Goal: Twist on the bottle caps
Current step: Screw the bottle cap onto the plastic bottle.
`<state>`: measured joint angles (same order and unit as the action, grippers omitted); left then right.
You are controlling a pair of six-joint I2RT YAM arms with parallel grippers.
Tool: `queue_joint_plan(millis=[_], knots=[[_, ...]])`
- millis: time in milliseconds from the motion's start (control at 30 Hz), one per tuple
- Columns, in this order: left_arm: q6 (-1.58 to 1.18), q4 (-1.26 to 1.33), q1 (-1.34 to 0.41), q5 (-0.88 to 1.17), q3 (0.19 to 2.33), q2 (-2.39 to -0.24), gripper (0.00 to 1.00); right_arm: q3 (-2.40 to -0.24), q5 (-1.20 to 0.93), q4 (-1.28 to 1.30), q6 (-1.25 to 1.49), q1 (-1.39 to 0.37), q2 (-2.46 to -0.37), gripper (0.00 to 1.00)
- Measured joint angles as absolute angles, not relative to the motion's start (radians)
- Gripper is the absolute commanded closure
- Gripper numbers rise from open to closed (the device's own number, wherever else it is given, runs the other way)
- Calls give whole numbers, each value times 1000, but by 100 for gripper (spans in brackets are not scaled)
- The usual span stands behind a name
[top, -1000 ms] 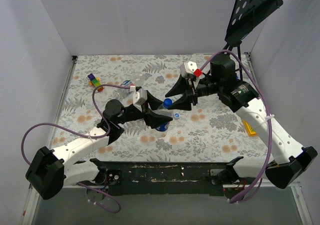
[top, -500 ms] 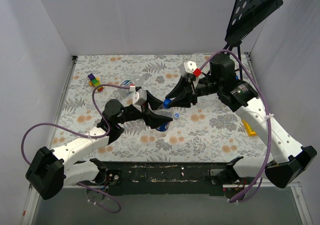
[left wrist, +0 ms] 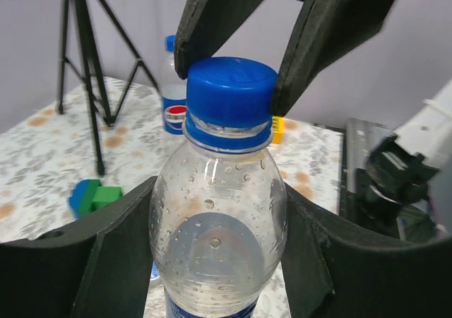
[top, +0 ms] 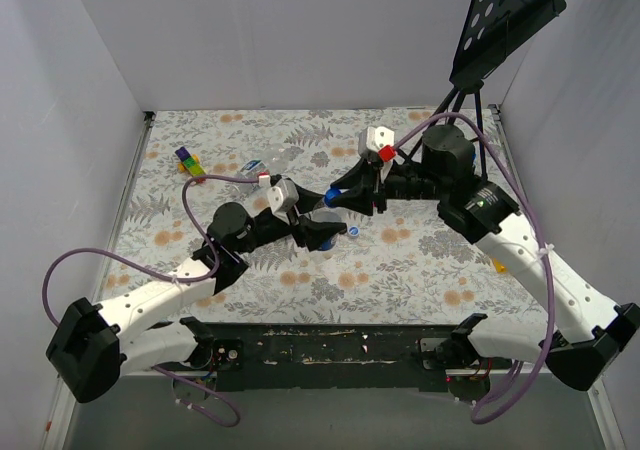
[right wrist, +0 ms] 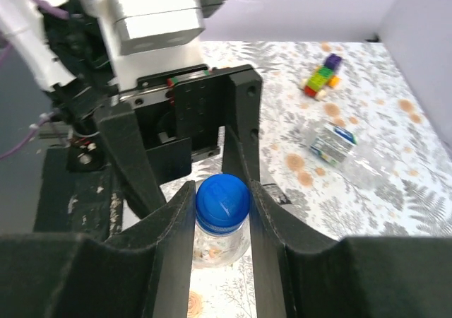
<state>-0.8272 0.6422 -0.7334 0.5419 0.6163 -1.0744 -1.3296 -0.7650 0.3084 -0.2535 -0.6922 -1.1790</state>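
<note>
Left end effector [top: 320, 232] clenched around the body of the clear bottle [left wrist: 215, 258], upright at mid-worktop [top: 420, 265]; right end effector [right wrist: 222, 194] grasping the blue cap [left wrist: 231, 85] seated on its neck, both fingers touching the cap's sides.

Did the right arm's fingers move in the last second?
Yes. The right gripper stayed at the bottle that the left gripper holds, and its fingers closed onto the blue cap.
</note>
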Motion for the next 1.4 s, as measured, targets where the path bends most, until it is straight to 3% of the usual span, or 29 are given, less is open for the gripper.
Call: queue_joint_plan(millis=[400, 467, 600, 700, 833, 1067, 1233, 1400], knots=[[-514, 709, -1000, -241, 614, -1157, 82, -1177, 4, 149, 7, -922, -1093, 88], [-498, 701, -1012, -297, 614, -1187, 82, -1129, 72, 124, 60, -928, -1084, 79], [-513, 665, -1016, -314, 614, -1192, 82, -1119, 99, 134, 107, -931, -1081, 48], [-555, 631, -1000, -259, 617, -1157, 82, -1153, 72, 193, 121, -933, -1080, 35], [-629, 565, -905, -109, 624, -1073, 80, -1236, -71, 292, 117, -882, -1080, 29], [-714, 469, -694, 281, 644, -995, 78, -1343, -479, 331, 49, -648, -1089, 33], [-749, 466, -623, 558, 644, -1035, 78, -1346, -751, 310, -34, -628, -1158, 35], [-786, 471, -575, 752, 644, -1090, 77, -1361, -894, 314, -119, -628, -1245, 35]])
